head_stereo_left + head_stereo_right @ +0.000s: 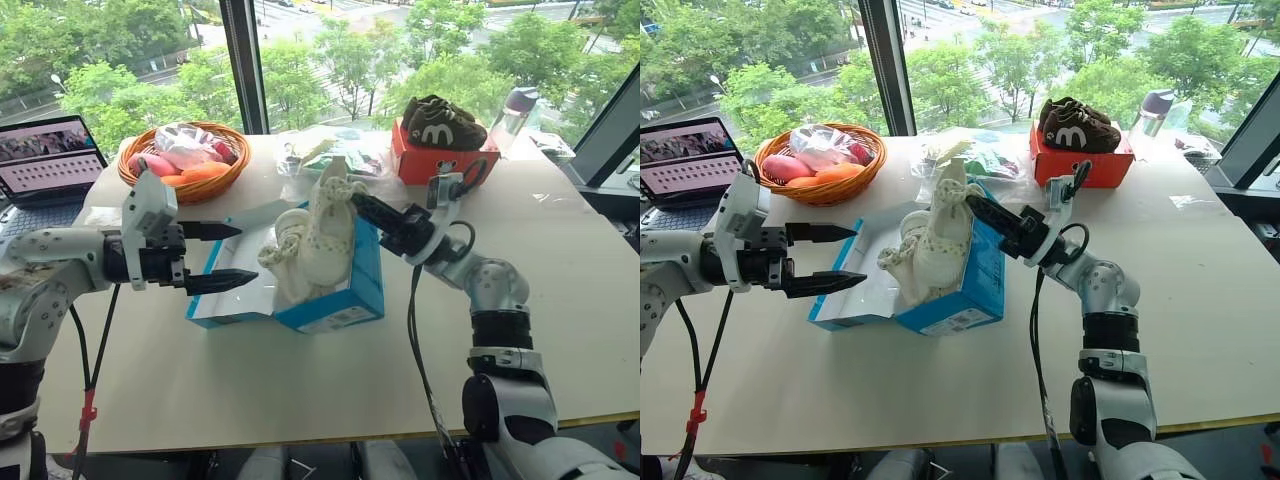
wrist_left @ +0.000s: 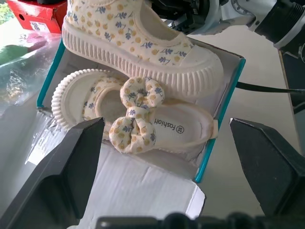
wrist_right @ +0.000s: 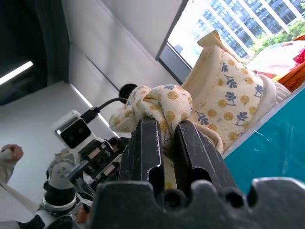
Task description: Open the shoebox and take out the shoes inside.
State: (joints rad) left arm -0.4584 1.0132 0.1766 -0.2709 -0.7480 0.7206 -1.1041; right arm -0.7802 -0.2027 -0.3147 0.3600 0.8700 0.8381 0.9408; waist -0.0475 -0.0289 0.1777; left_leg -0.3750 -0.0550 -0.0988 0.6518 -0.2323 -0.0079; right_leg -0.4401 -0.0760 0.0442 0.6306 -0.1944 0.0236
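The bright blue shoebox lies open in the middle of the table, its white lid folded out to the left. My right gripper is shut on the fabric bow of one cream shoe with a small flower print, which stands on end above the box. In the right wrist view the black fingers pinch that bow. The other shoe lies inside the box. My left gripper hangs open just left of the box, over the lid, pointing at the shoes and touching nothing.
A wicker basket of fruit and a laptop stand at the back left. Crumpled plastic bags lie behind the shoebox. At the back right, a red-orange box carries dark brown shoes, with a bottle beside it.
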